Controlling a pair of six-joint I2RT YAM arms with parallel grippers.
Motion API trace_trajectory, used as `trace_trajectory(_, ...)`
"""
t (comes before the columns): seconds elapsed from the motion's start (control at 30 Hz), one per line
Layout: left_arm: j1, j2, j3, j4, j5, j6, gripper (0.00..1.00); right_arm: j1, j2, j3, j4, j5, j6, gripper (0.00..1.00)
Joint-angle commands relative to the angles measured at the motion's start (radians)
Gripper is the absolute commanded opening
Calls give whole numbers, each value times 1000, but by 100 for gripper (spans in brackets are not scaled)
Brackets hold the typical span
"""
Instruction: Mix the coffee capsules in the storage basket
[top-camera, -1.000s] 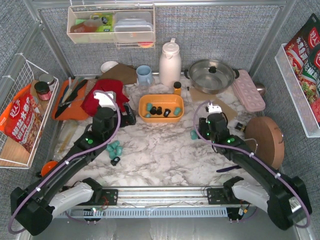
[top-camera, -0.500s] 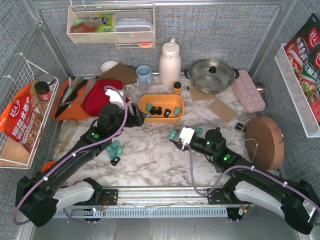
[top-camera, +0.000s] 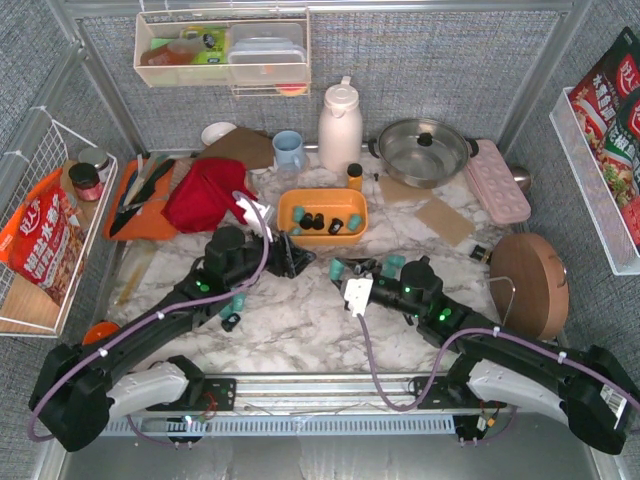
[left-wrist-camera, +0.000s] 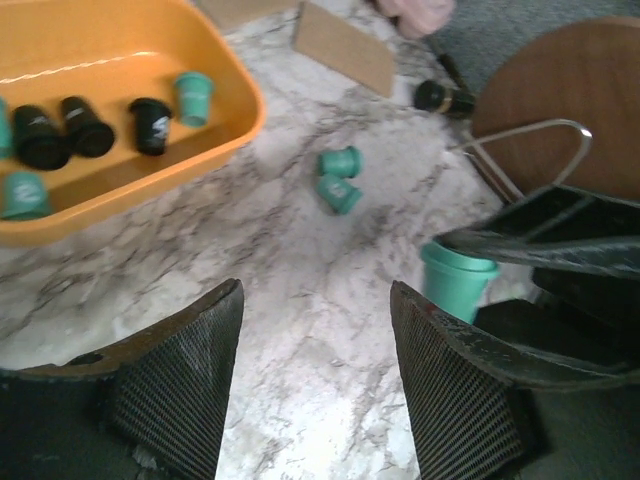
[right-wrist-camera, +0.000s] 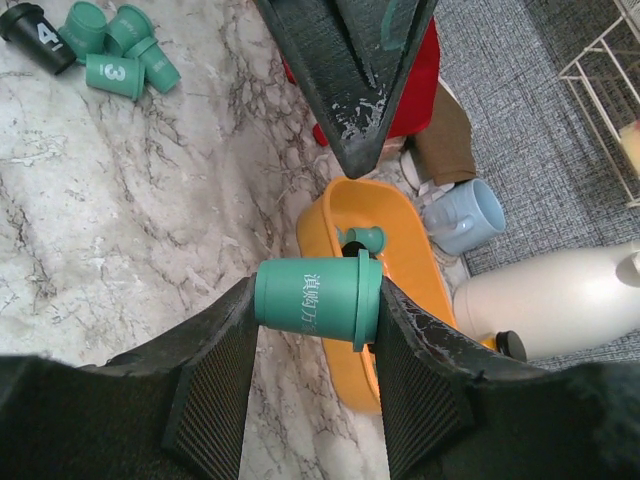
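Observation:
The orange storage basket (top-camera: 322, 240) holds a few black capsules (top-camera: 312, 221) and teal ones (top-camera: 354, 221). It also shows in the left wrist view (left-wrist-camera: 120, 200) and the right wrist view (right-wrist-camera: 400, 240). My right gripper (top-camera: 340, 270) is shut on a teal capsule (right-wrist-camera: 318, 298), held sideways just in front of the basket. My left gripper (top-camera: 293, 258) is open and empty (left-wrist-camera: 315, 340), raised over the table, facing the right gripper. Two teal capsules (left-wrist-camera: 338, 180) lie loose on the marble. Several more, with one black (right-wrist-camera: 25, 25), lie by the left arm (top-camera: 232, 300).
A red cloth (top-camera: 205, 192) and orange cutting board (top-camera: 150, 215) lie at the back left. A blue mug (top-camera: 289, 150), white jug (top-camera: 340, 125), steel pot (top-camera: 422, 150) and pink tray (top-camera: 498, 180) stand behind the basket. A round wooden board (top-camera: 530, 280) is at the right.
My right arm has swung left with the teal capsule to the front of the basket. My left gripper has moved right and down, from the basket's left end to in front of it.

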Motion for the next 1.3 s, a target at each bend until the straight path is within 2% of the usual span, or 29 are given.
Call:
trace_trajectory(0.0, -31, -11, -39, 240, 111, -1, 69, 2, 2, 9, 36, 11, -32, 42)
trace_trajectory(0.1, -67, -2, -52, 301, 146, 21, 69, 2, -3, 10, 35, 16, -33, 42)
trace_trajectory(0.3, -112, 49, -25, 286, 195, 66, 67, 3, -14, 8, 41, 34, -37, 42)
trace_trajectory(0.67, -147, 108, 0, 301, 174, 65, 56, 5, -35, 6, 34, 27, -36, 42)
trace_trajectory(1.0, -174, 178, 23, 350, 174, 47, 55, 6, -33, 6, 32, 23, -34, 42)
trace_trajectory(1.27, -184, 199, 31, 351, 166, 45, 47, 6, -41, 5, 23, 26, -36, 42)
